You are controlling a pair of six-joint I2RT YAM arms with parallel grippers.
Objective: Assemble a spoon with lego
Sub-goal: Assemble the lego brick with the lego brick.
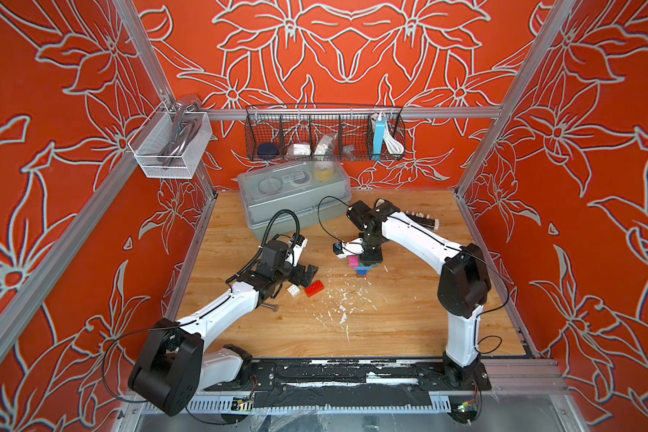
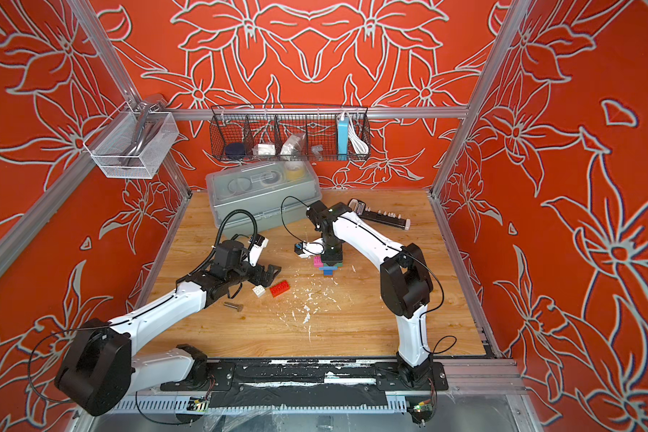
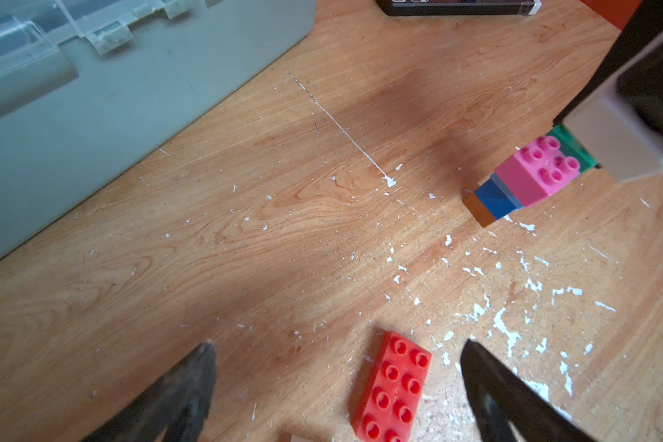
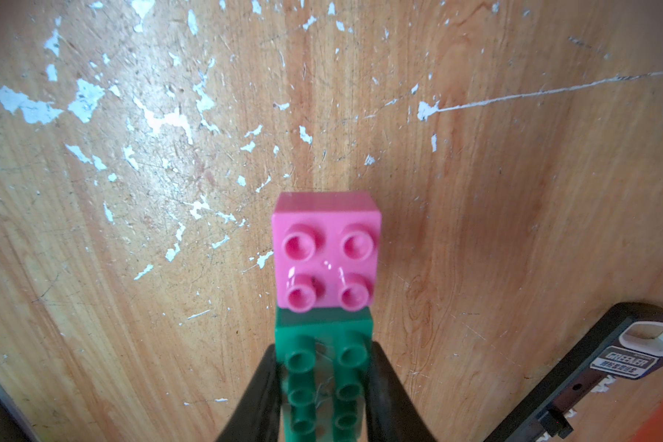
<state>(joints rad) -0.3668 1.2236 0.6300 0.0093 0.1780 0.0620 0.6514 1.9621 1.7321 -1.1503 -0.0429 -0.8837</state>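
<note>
Though largely masked by the right gripper (image 1: 370,263) in both top views, spoon (image 3: 529,180) upright on table (image 1: 390,318), green brick (image 4: 322,325) clenched in that gripper's jaws; lower bricks (image 3: 494,199) hidden in right wrist view. Jaws of left gripper (image 3: 337,344) released near red brick (image 3: 393,386), cut off at frame edge.

The left arm (image 1: 217,314) reached low from seven o'clock toward the middle, the left gripper (image 3: 337,346) slanted down with its fingers spread wide. The right arm (image 1: 416,235) elbowed up at four o'clock, the right gripper (image 4: 324,382) pointing straight down, fingers pinched tight.
</note>
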